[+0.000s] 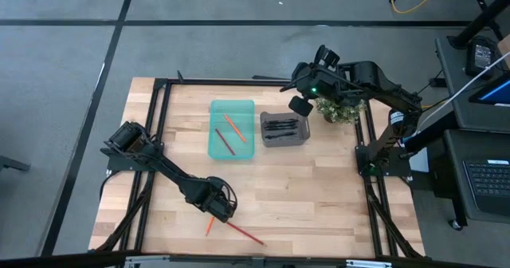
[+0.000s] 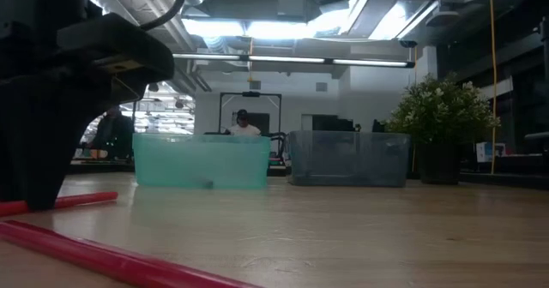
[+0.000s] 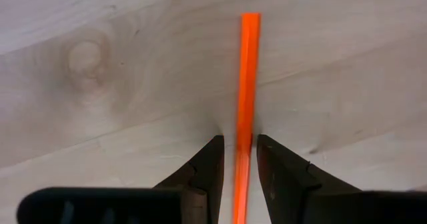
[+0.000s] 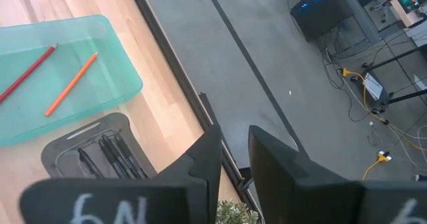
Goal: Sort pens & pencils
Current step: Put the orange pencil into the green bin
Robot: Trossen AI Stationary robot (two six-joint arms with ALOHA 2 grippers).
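Note:
An orange pencil (image 3: 245, 84) lies flat on the wooden table near its front edge. My left gripper (image 3: 240, 161) points down over it, open, one finger on each side of the pencil's near part with a thin gap on both sides. A red pencil (image 1: 245, 234) lies on the table just right of it. A teal tray (image 1: 215, 144) holds an orange pencil (image 4: 70, 84) and a red pencil (image 4: 27, 72). A grey tray (image 1: 303, 134) holds several black pens (image 4: 110, 154). My right gripper (image 4: 235, 151) hangs raised at the far right, open and empty.
A potted plant (image 1: 341, 108) stands at the table's far right, beside the grey tray and under my right arm. A black frame (image 1: 159, 108) runs along the table's edges. Bare wood lies between the trays and the loose pencils.

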